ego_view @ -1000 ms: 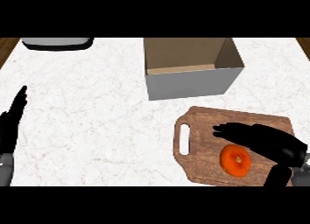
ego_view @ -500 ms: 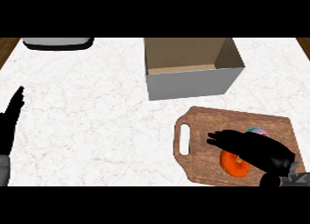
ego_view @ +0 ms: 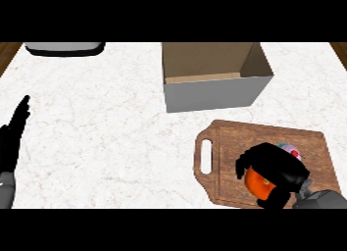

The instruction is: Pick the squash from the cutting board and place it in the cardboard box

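An orange squash (ego_view: 256,182) lies on the wooden cutting board (ego_view: 234,137) at the lower right, partly hidden under my right hand (ego_view: 276,165). That hand sits over it with fingers curled down around its top and sides. A small pink and green bit (ego_view: 290,148) peeks out just beyond the hand. The cardboard box (ego_view: 210,75) stands open at the back, above the board. My left hand (ego_view: 9,142) rests at the left edge, fingers straight and pointing up.
A grey and black object (ego_view: 64,47) sits at the back left edge of the marble counter (ego_view: 104,122). Wooden floor (ego_view: 1,56) shows past the counter's left and right sides.
My right hand has come down from the board's right side onto the squash and curled its fingers around it. The left hand has barely moved.
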Controlling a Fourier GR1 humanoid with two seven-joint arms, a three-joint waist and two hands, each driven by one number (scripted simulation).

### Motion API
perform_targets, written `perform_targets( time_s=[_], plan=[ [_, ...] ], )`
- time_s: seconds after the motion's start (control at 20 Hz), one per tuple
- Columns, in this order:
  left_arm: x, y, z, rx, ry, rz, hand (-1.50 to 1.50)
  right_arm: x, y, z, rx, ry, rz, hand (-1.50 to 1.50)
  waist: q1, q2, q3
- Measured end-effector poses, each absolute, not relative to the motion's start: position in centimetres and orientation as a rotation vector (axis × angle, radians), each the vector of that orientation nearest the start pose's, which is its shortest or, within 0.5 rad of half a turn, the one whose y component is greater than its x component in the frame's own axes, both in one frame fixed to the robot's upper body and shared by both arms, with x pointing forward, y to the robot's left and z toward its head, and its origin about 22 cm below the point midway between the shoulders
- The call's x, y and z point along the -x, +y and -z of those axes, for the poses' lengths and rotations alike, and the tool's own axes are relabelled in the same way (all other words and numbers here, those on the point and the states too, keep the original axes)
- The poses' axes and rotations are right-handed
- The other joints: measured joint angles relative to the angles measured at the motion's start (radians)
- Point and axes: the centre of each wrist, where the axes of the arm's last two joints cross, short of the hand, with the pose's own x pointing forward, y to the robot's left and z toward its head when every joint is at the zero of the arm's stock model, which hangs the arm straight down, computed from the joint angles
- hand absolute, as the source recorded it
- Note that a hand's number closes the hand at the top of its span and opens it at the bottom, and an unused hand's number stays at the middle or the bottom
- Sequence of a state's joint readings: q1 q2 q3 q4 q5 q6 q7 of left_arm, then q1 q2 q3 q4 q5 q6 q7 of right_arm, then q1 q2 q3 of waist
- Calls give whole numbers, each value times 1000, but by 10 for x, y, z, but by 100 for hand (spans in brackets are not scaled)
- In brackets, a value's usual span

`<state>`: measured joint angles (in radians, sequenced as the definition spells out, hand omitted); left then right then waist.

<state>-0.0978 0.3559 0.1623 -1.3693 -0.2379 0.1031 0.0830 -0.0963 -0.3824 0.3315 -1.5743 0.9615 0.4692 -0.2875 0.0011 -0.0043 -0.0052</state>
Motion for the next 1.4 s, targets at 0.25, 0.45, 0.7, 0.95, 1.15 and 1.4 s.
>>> perform_targets(
  time_s=[0.25, 0.45, 0.7, 0.95, 1.15, 1.4],
  plan=[
    [-260, 358, -14, -649, -1366, 209, 0, -259, -232, -23, 398, -1422, -1679, 150, -1, 0, -1],
    [-254, 367, -15, -667, -1354, 197, 0, -257, -246, -23, 637, -1324, -1434, 150, -22, -4, 0],
    [-248, 375, -13, -692, -1328, 170, 0, -244, -274, -22, 986, -1077, -1017, 150, -65, -10, 1],
    [-247, 374, -15, -686, -1335, 178, 0, -230, -261, -63, 1257, -996, -755, 150, -47, -9, 2],
    [-254, 366, -19, -665, -1343, 192, 0, -218, -231, -102, 1406, -1087, -658, 150, -27, -5, 3],
    [-259, 359, -15, -654, -1358, 203, 0, -220, -193, -146, 1458, -1212, -636, 150, -7, 1, 4]
  ],
)
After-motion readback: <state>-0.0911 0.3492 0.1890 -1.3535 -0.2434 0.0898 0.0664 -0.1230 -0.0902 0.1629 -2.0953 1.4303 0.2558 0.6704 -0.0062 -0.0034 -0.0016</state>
